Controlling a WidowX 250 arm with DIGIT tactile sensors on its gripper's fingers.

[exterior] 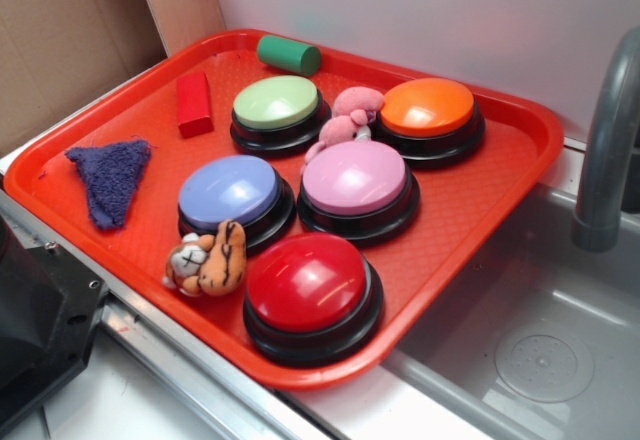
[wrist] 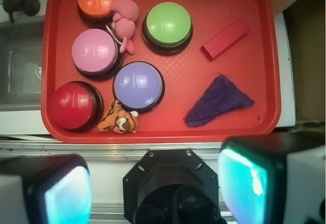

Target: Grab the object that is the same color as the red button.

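Note:
The small red block (exterior: 194,103) lies flat on the red tray (exterior: 520,140) at its far left, next to the green button (exterior: 276,102). In the wrist view the block (wrist: 224,39) lies at the upper right. The large red dome button (exterior: 308,285) sits at the tray's near corner, and in the wrist view (wrist: 73,105) at the lower left. My gripper (wrist: 155,188) is open and empty, its fingers wide apart, high over the black robot base (wrist: 170,180), outside the tray's near edge. It is far from the block. The gripper does not show in the exterior view.
The tray also holds an orange button (exterior: 428,108), a pink button (exterior: 355,178), a blue-purple button (exterior: 230,190), a green cylinder (exterior: 289,55), a purple cloth (exterior: 112,177), a tiger toy (exterior: 208,260) and a pink toy (exterior: 350,115). A sink (exterior: 540,340) and a faucet (exterior: 605,140) are at the right.

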